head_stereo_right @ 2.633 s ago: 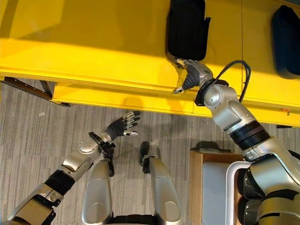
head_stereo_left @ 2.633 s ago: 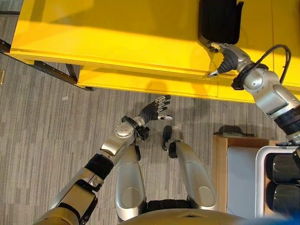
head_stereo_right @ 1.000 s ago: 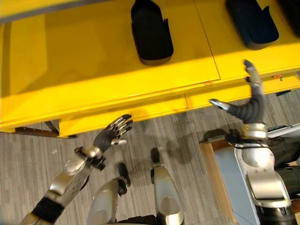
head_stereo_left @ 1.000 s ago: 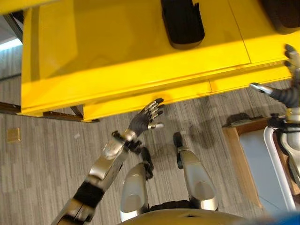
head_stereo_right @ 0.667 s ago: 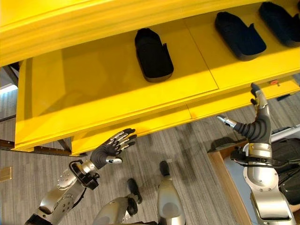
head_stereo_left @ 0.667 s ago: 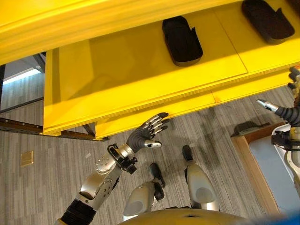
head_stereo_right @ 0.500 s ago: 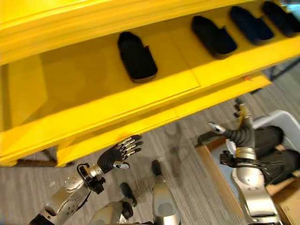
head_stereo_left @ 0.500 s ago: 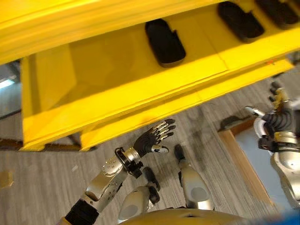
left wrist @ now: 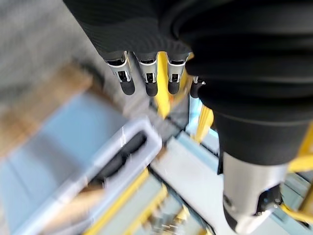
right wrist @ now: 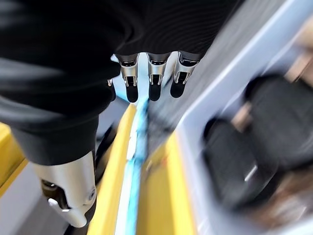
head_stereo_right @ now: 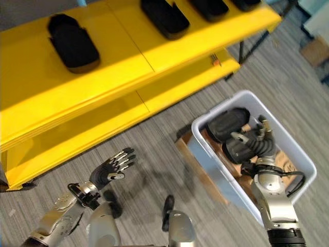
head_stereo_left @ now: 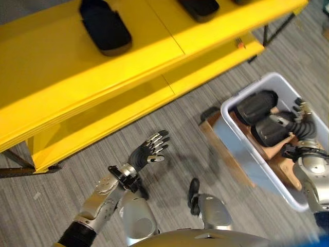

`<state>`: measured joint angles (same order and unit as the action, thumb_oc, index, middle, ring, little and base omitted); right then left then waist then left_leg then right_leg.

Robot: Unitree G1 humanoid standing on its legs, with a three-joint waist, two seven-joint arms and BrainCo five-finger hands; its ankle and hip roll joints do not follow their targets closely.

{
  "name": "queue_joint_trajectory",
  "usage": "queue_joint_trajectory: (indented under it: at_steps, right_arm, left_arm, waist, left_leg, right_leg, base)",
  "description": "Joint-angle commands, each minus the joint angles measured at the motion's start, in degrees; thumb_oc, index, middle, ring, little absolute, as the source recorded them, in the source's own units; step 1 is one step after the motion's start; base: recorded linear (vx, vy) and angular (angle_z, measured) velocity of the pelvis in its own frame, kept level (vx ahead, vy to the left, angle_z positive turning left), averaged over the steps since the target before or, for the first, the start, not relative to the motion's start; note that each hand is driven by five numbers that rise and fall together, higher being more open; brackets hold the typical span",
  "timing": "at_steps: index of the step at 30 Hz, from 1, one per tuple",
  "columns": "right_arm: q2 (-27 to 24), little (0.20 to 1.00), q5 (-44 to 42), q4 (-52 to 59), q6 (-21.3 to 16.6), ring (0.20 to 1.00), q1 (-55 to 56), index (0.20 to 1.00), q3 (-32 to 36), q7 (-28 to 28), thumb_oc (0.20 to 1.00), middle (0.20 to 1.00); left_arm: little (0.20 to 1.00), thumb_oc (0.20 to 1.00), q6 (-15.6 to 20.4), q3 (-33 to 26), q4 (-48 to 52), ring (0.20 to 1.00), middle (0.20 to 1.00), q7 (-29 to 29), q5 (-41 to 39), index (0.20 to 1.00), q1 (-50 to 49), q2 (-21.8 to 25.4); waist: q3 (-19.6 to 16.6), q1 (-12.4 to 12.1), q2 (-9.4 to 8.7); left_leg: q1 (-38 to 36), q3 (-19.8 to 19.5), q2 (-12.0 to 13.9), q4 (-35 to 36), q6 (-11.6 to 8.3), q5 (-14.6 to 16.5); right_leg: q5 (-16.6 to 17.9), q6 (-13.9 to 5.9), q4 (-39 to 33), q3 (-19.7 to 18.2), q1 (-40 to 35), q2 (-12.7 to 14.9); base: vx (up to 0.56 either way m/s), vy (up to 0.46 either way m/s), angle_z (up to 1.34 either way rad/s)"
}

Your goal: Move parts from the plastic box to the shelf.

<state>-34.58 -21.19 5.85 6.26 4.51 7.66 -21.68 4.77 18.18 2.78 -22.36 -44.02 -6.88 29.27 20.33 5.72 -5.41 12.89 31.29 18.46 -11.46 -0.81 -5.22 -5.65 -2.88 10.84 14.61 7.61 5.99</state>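
Observation:
A white plastic box stands on the floor at my right with black moulded parts lying in it. My right hand hovers open well above one of those parts, its fingers relaxed and holding nothing. The right wrist view looks past the straight fingers at blurred dark parts. The yellow shelf runs across the back with several black parts on it, one at the left. My left hand is held open above the carpet.
The box rests on a low wooden stand. The shelf has a lower yellow level near the floor and dark legs at its right end. Grey carpet lies between the shelf and the box.
The view has swung right, bringing the box in. My right hand has left the shelf edge and moved across over the parts in the box. The left hand stays open.

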Motion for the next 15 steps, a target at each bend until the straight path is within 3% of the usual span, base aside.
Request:
queue_joint_trajectory:
  at_steps: [1,8,11,12,13,14,15]
  right_arm:
    - [-3.2,1.0,0.9,2.8,-1.3,1.0,0.7,1.0,4.9,-5.5,1.0,1.0]
    - [-4.7,1.0,0.7,1.0,0.6,1.0,0.5,1.0,7.5,-8.9,1.0,1.0]
    - [-5.1,1.0,1.1,-2.5,0.3,1.0,-3.0,1.0,4.8,-8.7,1.0,1.0]
    - [-4.8,1.0,2.6,-3.8,-0.1,1.0,-5.0,1.0,3.3,-7.9,1.0,1.0]
    - [-4.9,1.0,3.9,-5.5,-1.3,1.0,-9.4,1.0,0.1,-5.6,1.0,1.0]
    - [-4.3,1.0,5.5,-6.1,-1.1,1.0,-12.3,1.0,-2.8,-3.6,1.0,1.0]
    - [-4.0,1.0,6.1,-5.8,-1.1,1.0,-12.8,1.0,-3.5,-3.3,1.0,1.0]
  left_arm:
    - [1.0,1.0,1.7,-1.5,4.2,1.0,1.0,-2.9,-1.8,1.0,0.5,-0.5]
    - [1.0,1.0,3.0,-1.2,3.7,1.0,1.0,-4.1,-0.3,1.0,2.8,-1.1]
    - [1.0,1.0,5.0,0.2,2.8,1.0,1.0,-0.7,-0.1,1.0,4.9,-2.1]
    - [1.0,1.0,5.4,0.3,2.8,1.0,1.0,0.4,0.3,1.0,5.3,-2.5]
    - [1.0,1.0,7.4,0.9,2.5,1.0,1.0,4.3,1.1,1.0,6.2,-3.5]
    - [1.0,1.0,8.2,1.4,2.4,1.0,1.0,6.8,1.4,1.0,6.9,-4.3]
    - [1.0,1.0,8.2,1.4,2.3,1.0,1.0,7.1,1.3,1.0,7.2,-4.7]
  waist:
    - [1.0,1.4,0.2]
    - [2.6,4.5,3.17]
    - [2.7,5.6,4.0]
    - [2.5,5.4,4.32]
    - [1.6,4.6,4.56]
    - [1.0,3.8,4.73]
    - [0.6,3.9,4.92]
  left_leg:
    - [4.2,-0.8,1.4,-2.2,-3.29,3.9]
    - [0.5,-1.5,1.5,2.8,-5.24,0.9]
    - [-1.5,-10.8,-1.1,5.0,-5.89,0.6]
    - [-1.7,-13.7,-1.8,5.7,-5.07,0.3]
    - [-3.1,-20.5,-5.1,5.5,-4.51,2.5]
    - [-4.2,-23.5,-7.0,4.5,-4.2,4.5]
    - [-4.8,-22.8,-7.1,4.8,-4.19,4.7]
  right_leg:
    - [-6.7,-0.22,5.0,-1.0,-5.1,0.1]
    - [-6.6,1.86,8.2,-3.3,0.0,-1.8]
    - [-3.9,1.77,7.0,-9.8,3.6,-3.7]
    - [-1.6,1.74,5.5,-11.7,5.0,-4.2]
    - [1.0,0.85,2.9,-15.5,6.5,-4.2]
    - [2.6,0.66,1.0,-16.8,7.1,-3.8]
    - [3.4,0.65,0.2,-16.6,7.3,-3.6]
  base:
    - [-0.15,-0.157,-0.47]
    - [-0.12,-0.094,-0.39]
    - [-0.06,0.035,-1.06]
    - [-0.06,0.222,-1.23]
    - [-0.03,0.298,-2.42]
    - [0.04,0.299,-3.43]
    - [0.1,0.197,-4.03]
